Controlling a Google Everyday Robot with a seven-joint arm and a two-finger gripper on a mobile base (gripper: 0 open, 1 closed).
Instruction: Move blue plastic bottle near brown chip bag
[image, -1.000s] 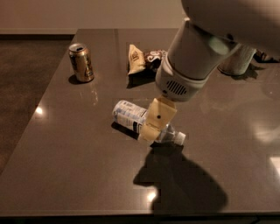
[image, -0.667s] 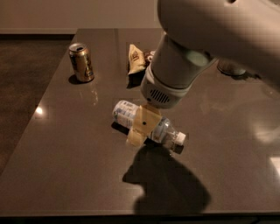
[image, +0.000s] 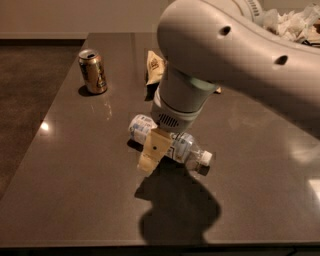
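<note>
The blue plastic bottle (image: 182, 146) lies on its side on the dark table (image: 75, 185), with its white cap pointing right. My gripper (image: 152, 152) hangs from the big white arm and is down at the bottle's middle, on its near side, overlapping the label. The brown chip bag (image: 154, 66) lies behind the bottle, farther back on the table. Only its tan left end shows; the arm hides the rest.
A gold drink can (image: 93, 71) stands upright at the back left. Crumpled white material (image: 295, 22) lies at the top right. The table's left edge drops to dark floor (image: 25, 90). The arm's shadow falls in front of the bottle.
My gripper has moved left and a little nearer along the bottle, from near the cap end toward its middle. The arm now covers more of the chip bag. The bottle has not moved.
</note>
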